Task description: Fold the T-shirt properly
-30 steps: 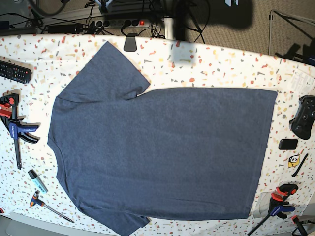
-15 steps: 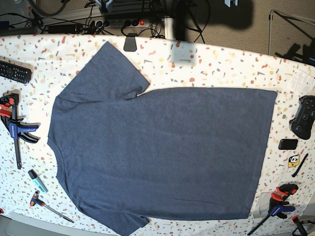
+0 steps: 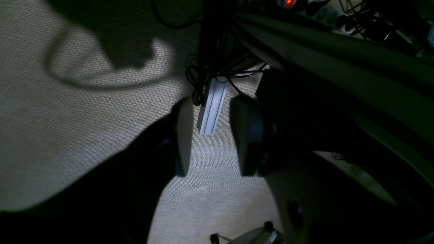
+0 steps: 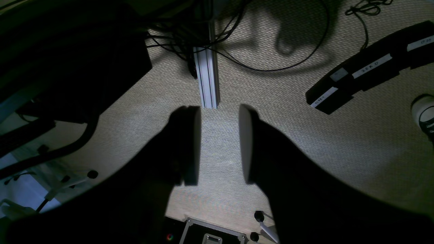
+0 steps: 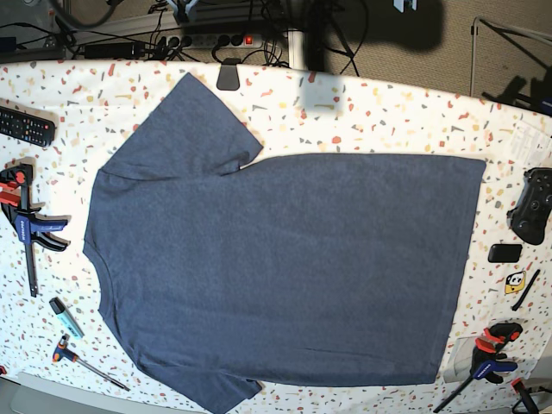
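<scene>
T-shirt (image 5: 285, 267): heathered navy cloth, matt, soft knit; table (image 5: 388, 112): smooth speckled terrazzo-look surface; floor (image 4: 305, 135): rough woven carpet; aluminium profile (image 4: 206, 78): ribbed satin metal

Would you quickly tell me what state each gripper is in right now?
Left gripper: open, holding nothing, over the floor.
Right gripper: open, holding nothing, over the floor.
The T-shirt lies flat on the table, untouched.
</scene>
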